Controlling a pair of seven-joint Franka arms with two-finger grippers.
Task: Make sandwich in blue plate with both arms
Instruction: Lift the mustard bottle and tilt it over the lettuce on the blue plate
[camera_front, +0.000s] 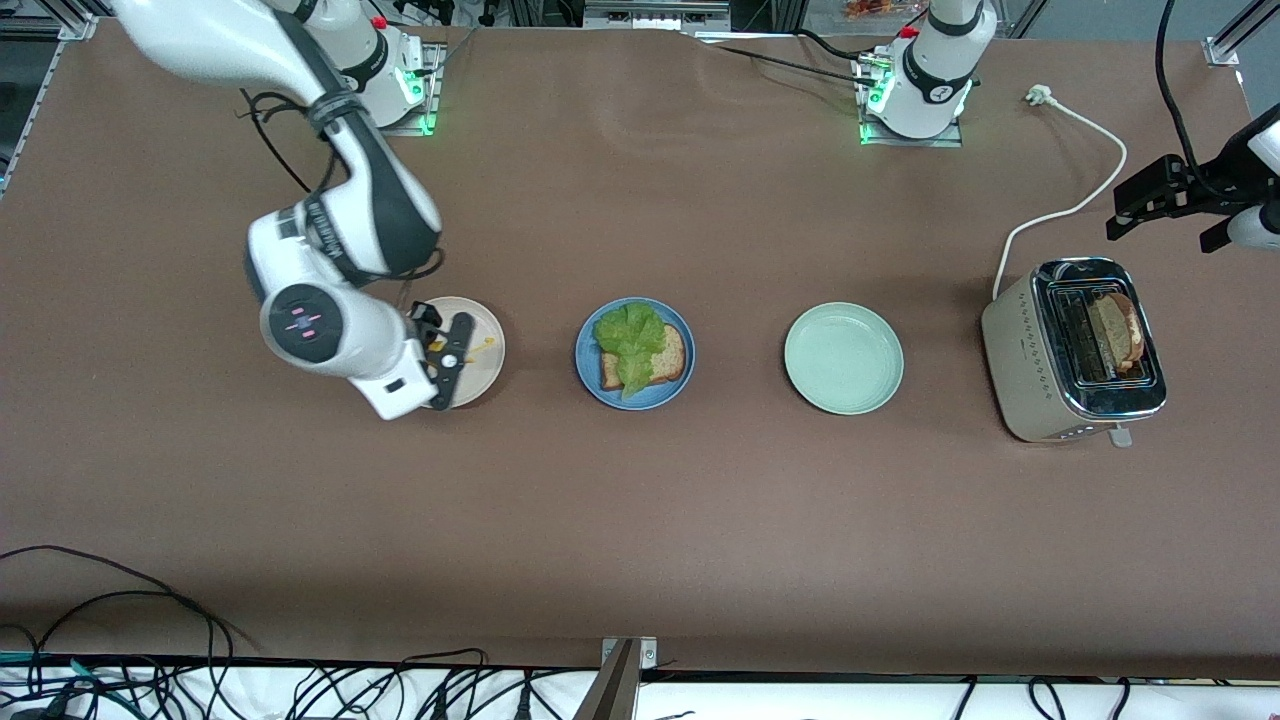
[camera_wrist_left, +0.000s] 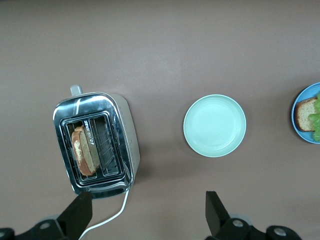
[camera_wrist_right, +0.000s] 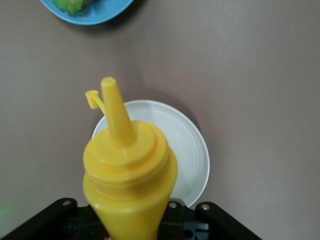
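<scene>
1. Counting across the front view, you have three plates in a row: a beige plate at nine o'clock toward the right arm's end, the blue plate at the centre, and a pale green plate at three o'clock of it. One toaster stands toward the left arm's end with one bread slice upright in a slot. The blue plate carries the other bread slice, flat, with one lettuce leaf lying on it. The right gripper hangs over the beige plate, with only a trace of yellow showing by it; the left gripper hangs at twelve o'clock of the toaster, above the table.

2. In the left wrist view you see what the front view hides: the left gripper's fingers stand wide apart and empty, above the toaster. You also get the toaster slice, the green plate, and just an edge of the blue plate.

3. In the right wrist view you get one yellow squeeze bottle, clamped by its body in the right gripper, its open cap hanging off the nozzle. It hangs over the beige plate, which looks white here. A sliver of the blue plate shows at the frame's edge.
</scene>
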